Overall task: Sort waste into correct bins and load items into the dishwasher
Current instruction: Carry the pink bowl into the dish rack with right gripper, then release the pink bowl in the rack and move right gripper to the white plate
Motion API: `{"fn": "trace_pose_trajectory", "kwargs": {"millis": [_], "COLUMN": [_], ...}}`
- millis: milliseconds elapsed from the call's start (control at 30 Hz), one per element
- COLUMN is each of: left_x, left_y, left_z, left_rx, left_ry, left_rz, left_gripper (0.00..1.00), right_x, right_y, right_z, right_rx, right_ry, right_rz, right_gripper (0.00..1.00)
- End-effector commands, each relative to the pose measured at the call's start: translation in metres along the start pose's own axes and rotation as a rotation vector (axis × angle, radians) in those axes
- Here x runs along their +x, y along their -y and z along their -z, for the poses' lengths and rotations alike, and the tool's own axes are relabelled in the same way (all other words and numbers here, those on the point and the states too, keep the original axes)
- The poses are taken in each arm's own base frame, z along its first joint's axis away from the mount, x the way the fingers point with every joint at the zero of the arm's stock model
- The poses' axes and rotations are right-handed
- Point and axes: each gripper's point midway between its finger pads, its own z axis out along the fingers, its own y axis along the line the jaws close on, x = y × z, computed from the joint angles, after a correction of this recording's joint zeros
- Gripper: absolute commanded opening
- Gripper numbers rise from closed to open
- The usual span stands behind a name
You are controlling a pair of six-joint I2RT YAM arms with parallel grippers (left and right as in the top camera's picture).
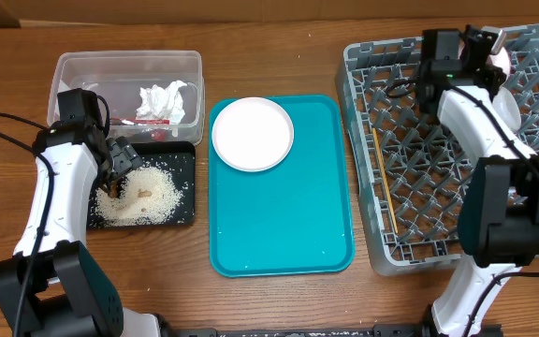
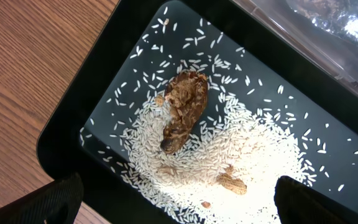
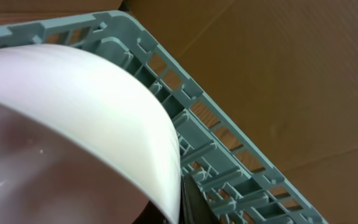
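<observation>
My left gripper is open and empty, low over the black tray. In the left wrist view its fingers flank a pile of white rice grains and a brown food scrap on that tray. The clear tub holds a crumpled napkin and the red-and-silver wrapper. My right gripper is shut on the rim of a cream bowl at the far right corner of the grey dish rack. Chopsticks lie in the rack's left side. The white plate sits on the teal tray.
The teal tray lies between the bins and the rack. The rack's lattice wall is close behind the bowl. A small peanut-like scrap lies in the rice. Part of the silver wrapper shows through the tub wall.
</observation>
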Motion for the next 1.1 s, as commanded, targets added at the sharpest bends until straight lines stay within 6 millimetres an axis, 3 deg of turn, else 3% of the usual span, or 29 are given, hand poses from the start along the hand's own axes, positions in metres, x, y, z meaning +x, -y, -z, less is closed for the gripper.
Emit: {"fn": "trace_pose_trajectory", "kwargs": {"millis": [0, 67, 200, 400, 533, 667, 767, 833, 900, 1067], "left_x": [0.002, 0.002, 0.002, 0.002, 0.002, 0.002, 0.002, 0.002, 0.002, 0.002], "left_y": [-0.001, -0.001, -0.001, -0.001, -0.001, -0.001, -0.001, -0.001, -0.001, -0.001], "left_z": [-0.004, -0.004, -0.004, -0.004, -0.004, -0.004, -0.004, -0.004, -0.004, -0.004], "left_rx": [-0.009, -0.009, -0.009, -0.009, -0.009, -0.009, -0.009, -0.009, -0.009, -0.009], "left_ry": [-0.011, -0.011, -0.011, -0.011, -0.011, -0.011, -0.011, -0.011, -0.011, -0.011], "left_rz": [-0.009, -0.009, -0.009, -0.009, -0.009, -0.009, -0.009, -0.009, -0.009, -0.009], "left_gripper": [1.0, 1.0, 1.0, 1.0, 1.0, 1.0, 1.0, 1.0, 1.0, 1.0], "right_x": [0.01, 0.014, 0.021, 0.017, 0.002, -0.005, 0.005, 0.016, 0.03, 0.07], "right_y": [-0.023, -0.027, -0.033, -0.031, -0.036, -0.058, -0.085, -0.099, -0.113, -0.145], "right_z": [0.012, 0.019, 0.041, 0.08, 0.122, 0.187, 0.253, 0.285, 0.306, 0.329], "right_rx": [-0.043, -0.053, -0.086, -0.277, -0.528, -0.886, -1.218, -1.356, -1.417, -1.43], "right_ry": [-0.008, -0.011, -0.014, -0.061, -0.08, -0.112, -0.176, -0.213, -0.239, -0.29], "right_rz": [0.07, 0.092, 0.133, 0.031, -0.038, -0.066, -0.023, 0.021, 0.071, 0.186], "right_gripper": [0.04, 0.06, 0.42, 0.63, 0.76, 0.8, 0.8, 0.8, 0.81, 0.82]}}
